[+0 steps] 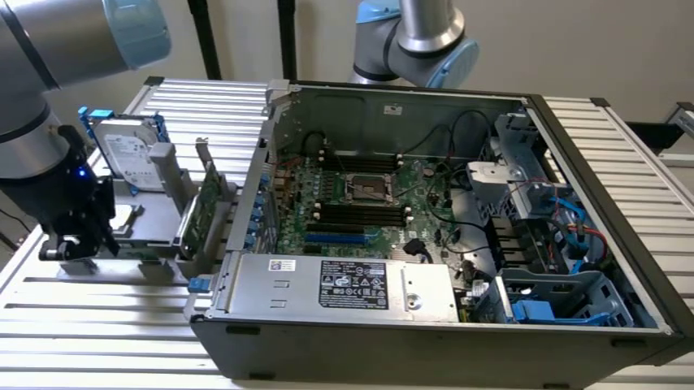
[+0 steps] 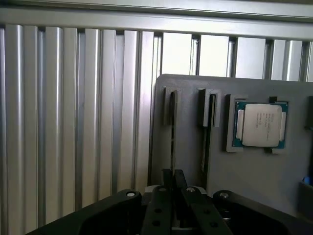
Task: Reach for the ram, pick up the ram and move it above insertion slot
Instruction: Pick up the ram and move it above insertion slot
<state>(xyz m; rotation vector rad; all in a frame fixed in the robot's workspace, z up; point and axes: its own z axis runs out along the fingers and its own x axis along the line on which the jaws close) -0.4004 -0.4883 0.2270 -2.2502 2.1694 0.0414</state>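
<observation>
The ram (image 2: 172, 132) is being lifted edge-on from a slot of the grey holder (image 2: 254, 196), the slot farthest from the holder's CPU (image 2: 259, 125). The gripper (image 2: 173, 178) has its jaws drawn almost together over the ram's near end and seems to pinch it. So the reach looks done and the grasp made. The ram is not yet carried to the case (image 1: 434, 349) beside the holder. The arm hangs upright, wrist down, low at the holder's side away from the case.
</observation>
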